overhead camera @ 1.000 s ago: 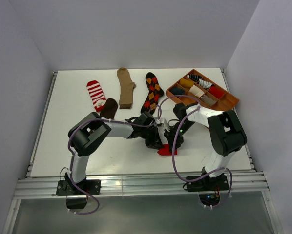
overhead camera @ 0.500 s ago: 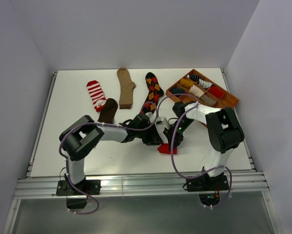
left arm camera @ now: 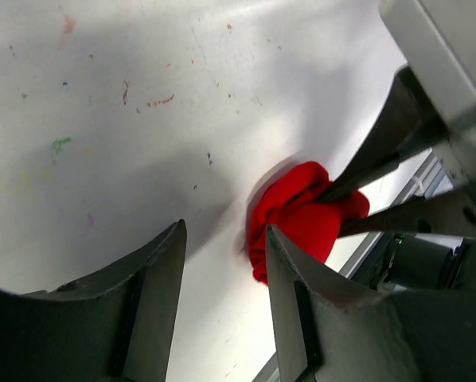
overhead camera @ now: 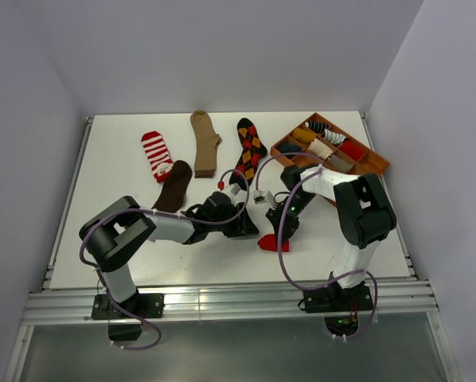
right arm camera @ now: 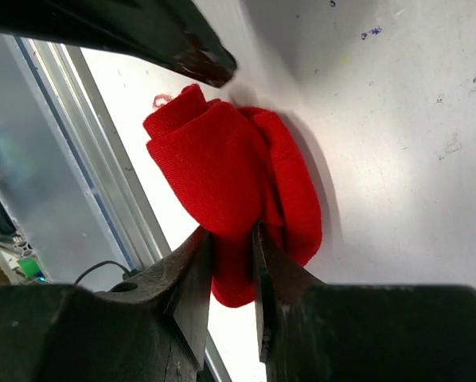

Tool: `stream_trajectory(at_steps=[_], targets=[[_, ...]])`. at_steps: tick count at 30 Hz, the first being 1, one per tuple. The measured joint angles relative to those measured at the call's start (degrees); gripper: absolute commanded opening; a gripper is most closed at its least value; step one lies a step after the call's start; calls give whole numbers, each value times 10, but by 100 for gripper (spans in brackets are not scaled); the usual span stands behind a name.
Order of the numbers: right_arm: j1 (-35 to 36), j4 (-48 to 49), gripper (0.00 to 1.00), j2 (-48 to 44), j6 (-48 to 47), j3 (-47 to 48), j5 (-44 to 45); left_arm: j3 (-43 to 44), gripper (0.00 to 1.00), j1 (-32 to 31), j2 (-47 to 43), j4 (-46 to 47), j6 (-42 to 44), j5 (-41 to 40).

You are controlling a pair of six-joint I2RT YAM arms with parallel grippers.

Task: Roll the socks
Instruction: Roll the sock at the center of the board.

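My right pincer (right arm camera: 232, 239) is almost closed, nipping a fold of the red sock (right arm camera: 230, 171). That sock sits bunched into a loose, lumpy roll on the table (overhead camera: 103, 199), just below the middle of the top view. My left pincer (left arm camera: 224, 239) stands about half open with nothing between its fingers. In its wrist view the red sock lies just past the right-hand finger, and bare table shows in the gap.

As I judge it, this roll is formed but not tidy or locked: layers bulge out to the side of my grip. It has not reached the tray (overhead camera: 381, 169) at the upper right, where several rolled bundles already fill compartments. Four socks lie flat across the upper middle of the table, none of them rolled: the striped sock (overhead camera: 156, 153), the tan sock (overhead camera: 204, 142), the brown sock (overhead camera: 175, 181) and the argyle sock (overhead camera: 248, 151). So part of the job is left.

From above, my own arms cover much of the red sock and both sets of fingers. Something small, pale and red shows just above the left wrist, and I cannot tell what it is. I cannot count the bundles in the tray surely. In the left wrist view fingers hide part of the roll.
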Motion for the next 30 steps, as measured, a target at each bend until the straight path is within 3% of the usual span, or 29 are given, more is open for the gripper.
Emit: stream_trajectory(at_steps=[16, 30], targets=[[-1, -2, 22, 2, 13, 2, 4, -109, 52, -1, -9, 190, 14, 44], [-1, -9, 21, 12, 20, 10, 5, -42, 54, -37, -2, 187, 66, 82]])
